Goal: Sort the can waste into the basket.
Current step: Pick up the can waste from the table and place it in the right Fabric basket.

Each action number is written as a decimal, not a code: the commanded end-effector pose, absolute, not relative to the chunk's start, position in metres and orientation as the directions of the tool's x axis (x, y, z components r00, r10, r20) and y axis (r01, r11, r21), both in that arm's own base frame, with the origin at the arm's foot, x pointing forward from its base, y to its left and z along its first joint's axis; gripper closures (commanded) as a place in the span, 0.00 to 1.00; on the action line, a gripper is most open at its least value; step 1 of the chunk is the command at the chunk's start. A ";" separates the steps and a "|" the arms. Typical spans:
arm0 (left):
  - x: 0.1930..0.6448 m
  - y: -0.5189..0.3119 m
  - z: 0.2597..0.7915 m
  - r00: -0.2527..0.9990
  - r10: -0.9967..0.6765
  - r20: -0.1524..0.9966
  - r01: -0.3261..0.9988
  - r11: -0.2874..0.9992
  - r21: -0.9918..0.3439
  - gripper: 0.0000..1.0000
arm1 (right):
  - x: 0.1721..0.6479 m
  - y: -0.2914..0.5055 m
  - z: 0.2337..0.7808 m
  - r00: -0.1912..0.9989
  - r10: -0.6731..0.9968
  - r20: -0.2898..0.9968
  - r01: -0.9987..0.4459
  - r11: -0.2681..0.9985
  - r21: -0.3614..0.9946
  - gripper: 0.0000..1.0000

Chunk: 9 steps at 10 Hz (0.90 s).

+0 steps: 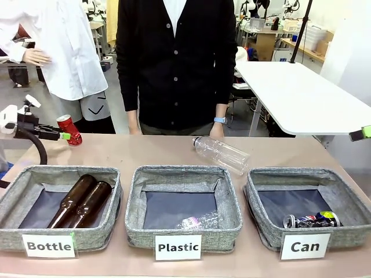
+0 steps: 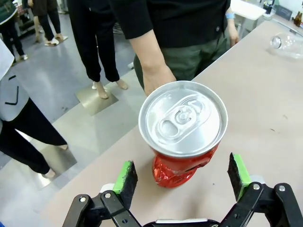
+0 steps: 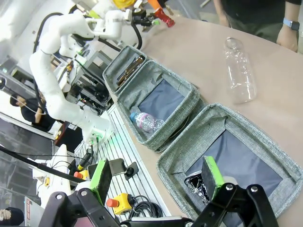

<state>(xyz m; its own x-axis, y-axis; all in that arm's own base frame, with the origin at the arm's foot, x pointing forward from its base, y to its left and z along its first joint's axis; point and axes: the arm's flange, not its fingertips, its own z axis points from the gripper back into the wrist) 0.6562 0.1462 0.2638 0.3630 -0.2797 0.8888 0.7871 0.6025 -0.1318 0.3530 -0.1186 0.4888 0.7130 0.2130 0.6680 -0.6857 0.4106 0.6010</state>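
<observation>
The red crushed can [image 2: 182,127] stands upright on the table's far left edge [image 1: 69,130], between the spread fingers of my left gripper [image 2: 182,177], which is open with neither pad touching it. The dark can with blue, yellow and green print [image 1: 313,220] lies in the front right corner of the grey "Can" basket [image 1: 307,174]. My right gripper [image 3: 157,179] hangs open over that basket [image 3: 213,113], holding nothing; one finger partly hides the dark can [image 3: 195,185]. Its tip [image 1: 362,133] shows at the right edge of the front view.
The "Bottle" basket [image 1: 58,171] holds two brown glass bottles [image 1: 81,200]. A crushed clear bottle [image 1: 200,221] lies in the "Plastic" basket [image 1: 179,171]. Another clear plastic bottle [image 1: 220,153] lies on the table behind it. A person [image 1: 174,58] stands at the far side.
</observation>
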 end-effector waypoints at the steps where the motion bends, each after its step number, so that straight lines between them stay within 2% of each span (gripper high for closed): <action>1: 0.662 0.144 0.260 0.322 -0.267 0.908 0.807 0.578 -0.117 0.00 | 0.352 -0.121 0.489 0.703 0.228 0.674 -0.696 0.418 0.584 0.00; 9: 0.671 0.130 0.245 0.286 -0.173 0.943 0.828 0.540 -0.152 0.00 | 0.352 -0.121 0.489 0.703 0.228 0.674 -0.696 0.418 0.584 0.00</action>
<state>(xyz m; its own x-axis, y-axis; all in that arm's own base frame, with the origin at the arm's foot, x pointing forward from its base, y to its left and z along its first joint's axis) 0.6682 0.1303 0.2473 0.3334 -0.1933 0.9228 0.8140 0.5529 -0.1782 0.3530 -0.1186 0.4888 0.7130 0.2130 0.6680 -0.6857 0.4106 0.6010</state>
